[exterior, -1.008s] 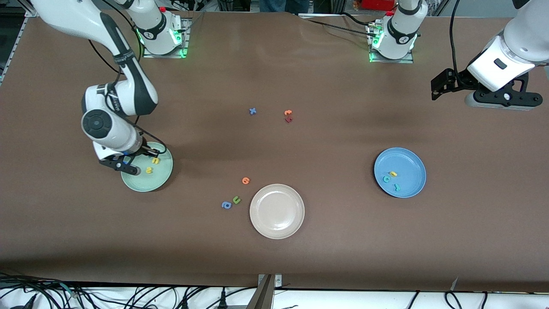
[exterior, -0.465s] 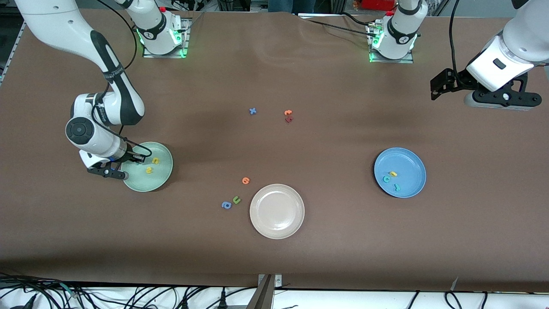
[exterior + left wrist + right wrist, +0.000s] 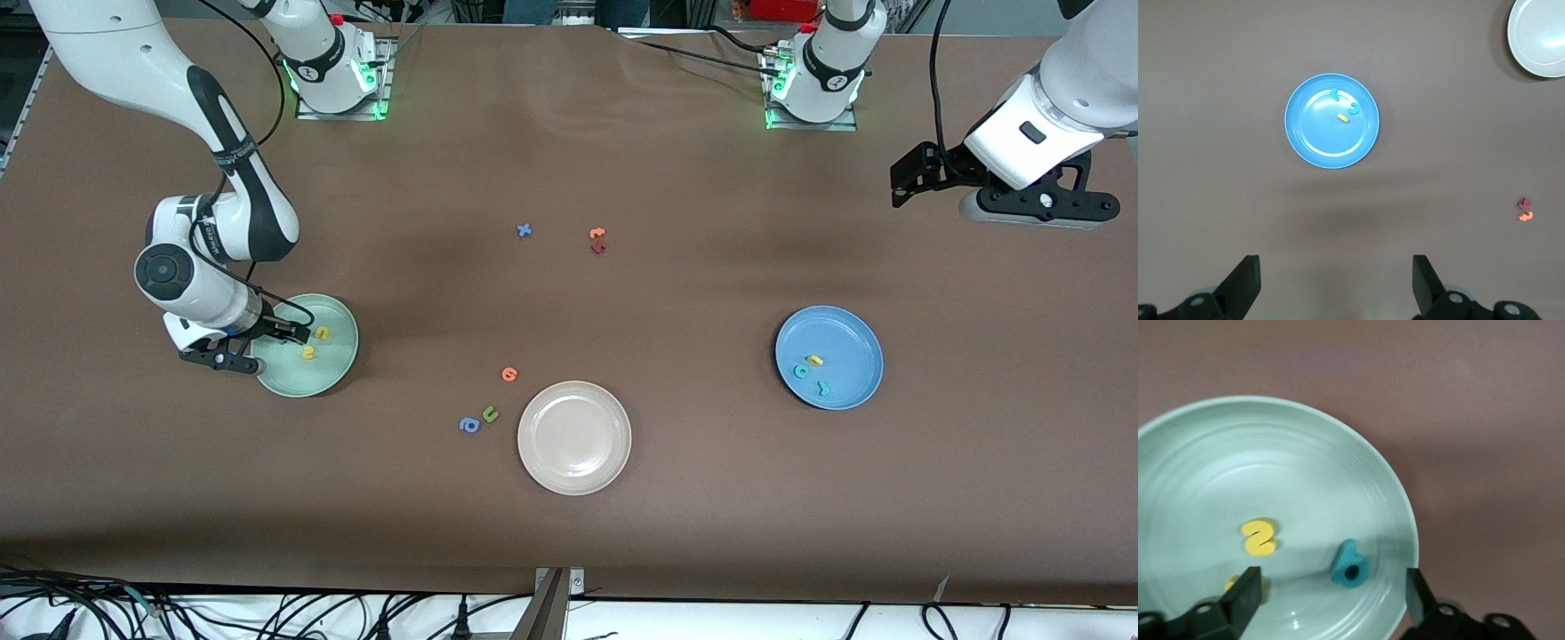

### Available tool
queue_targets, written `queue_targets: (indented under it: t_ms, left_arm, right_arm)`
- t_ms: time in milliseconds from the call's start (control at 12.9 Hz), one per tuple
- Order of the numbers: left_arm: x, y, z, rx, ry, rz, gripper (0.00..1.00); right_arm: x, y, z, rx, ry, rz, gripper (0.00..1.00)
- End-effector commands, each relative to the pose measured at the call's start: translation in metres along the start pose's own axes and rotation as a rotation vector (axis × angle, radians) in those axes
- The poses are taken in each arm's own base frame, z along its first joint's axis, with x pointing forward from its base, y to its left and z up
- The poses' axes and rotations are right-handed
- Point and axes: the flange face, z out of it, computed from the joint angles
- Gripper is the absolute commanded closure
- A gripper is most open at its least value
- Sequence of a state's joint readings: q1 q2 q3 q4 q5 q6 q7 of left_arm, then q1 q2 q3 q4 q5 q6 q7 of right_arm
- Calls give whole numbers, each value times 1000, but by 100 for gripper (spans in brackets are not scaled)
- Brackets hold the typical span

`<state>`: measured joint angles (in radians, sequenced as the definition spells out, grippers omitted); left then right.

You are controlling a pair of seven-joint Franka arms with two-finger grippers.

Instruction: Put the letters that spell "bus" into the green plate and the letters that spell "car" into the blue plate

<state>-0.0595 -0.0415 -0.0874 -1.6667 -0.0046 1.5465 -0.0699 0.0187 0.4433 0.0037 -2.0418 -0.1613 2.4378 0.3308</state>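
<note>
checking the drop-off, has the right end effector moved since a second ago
Yes. The right end effector has shifted toward the right arm's end of the table, now over the green plate's outer edge, open above the teal "b".

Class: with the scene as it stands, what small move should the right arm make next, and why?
Probably lift the right gripper straight up: its fingers stand open, and the teal "b" lies free in the green plate beside the yellow "s".
</note>
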Motion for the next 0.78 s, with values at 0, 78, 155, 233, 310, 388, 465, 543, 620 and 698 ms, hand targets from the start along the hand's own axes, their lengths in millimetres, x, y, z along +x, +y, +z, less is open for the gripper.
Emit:
queue_targets:
  t_ms: [0, 78, 155, 233, 310, 388, 465, 543, 620, 698]
  left_arm:
    - [4, 4, -5, -2, -1, 2, 0]
    - [4, 3, -5, -2, -1, 0, 0]
    - [4, 4, -5, -2, -1, 2, 0]
    - [4, 4, -5, -2, -1, 2, 0]
    - [4, 4, -5, -2, -1, 2, 0]
    - [4, 4, -5, -2, -1, 2, 0]
    - [4, 4, -5, -2, -1, 2, 0]
    - [4, 4, -5, -2, -1, 2, 0]
    - [4, 4, -5, -2, -1, 2, 0]
    - [4, 4, -5, -2, -1, 2, 0]
  right_arm:
    - [-4, -11, -67, -4, -8, -35, 1]
    - [-3, -16, -93, -13, -20, -42, 1]
    - [-4, -21, -121, -27, -44, -51, 1]
    - [-8, -22, -157, -36, -65, -50, 1]
    - [-16, -18, -193, -36, -85, -43, 1]
    - [-25, -19, -228, -22, -93, -41, 1]
    - [-33, -15, -258, -12, -97, -45, 1]
    - [-40, -10, -287, 1, -76, -77, 1]
    - [-48, -10, -310, 11, -43, -118, 1]
    - [-53, -8, -326, 16, -12, -136, 1]
